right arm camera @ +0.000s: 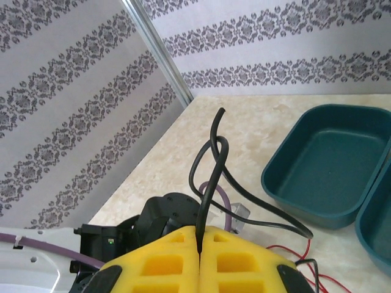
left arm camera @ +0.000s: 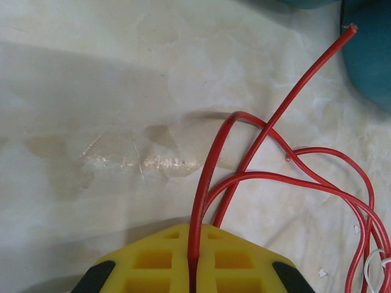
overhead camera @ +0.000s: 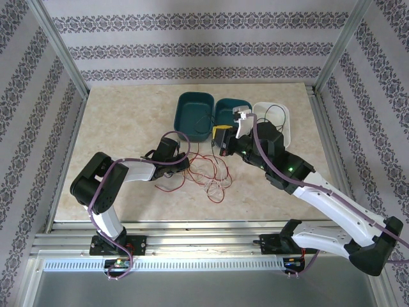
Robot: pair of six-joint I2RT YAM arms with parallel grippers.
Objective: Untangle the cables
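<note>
At the middle of the worktop (overhead camera: 121, 121), the cables (overhead camera: 208, 174) lie loosely tangled between my arms. My left end effector (left arm camera: 194, 268) is pressed together on a red strand (left arm camera: 211, 177) leading right into the tangle; my right end effector (right arm camera: 200, 244), far-right of it, pinches a black strand (right arm camera: 208, 177) upright.

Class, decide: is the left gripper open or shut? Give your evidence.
Shut: the left gripper has its yellow pads pressed together with a red cable pinched between them.

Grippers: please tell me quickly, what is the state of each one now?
Left gripper: closed, holding a red cable.
Right gripper: closed, holding a black cable.
</note>
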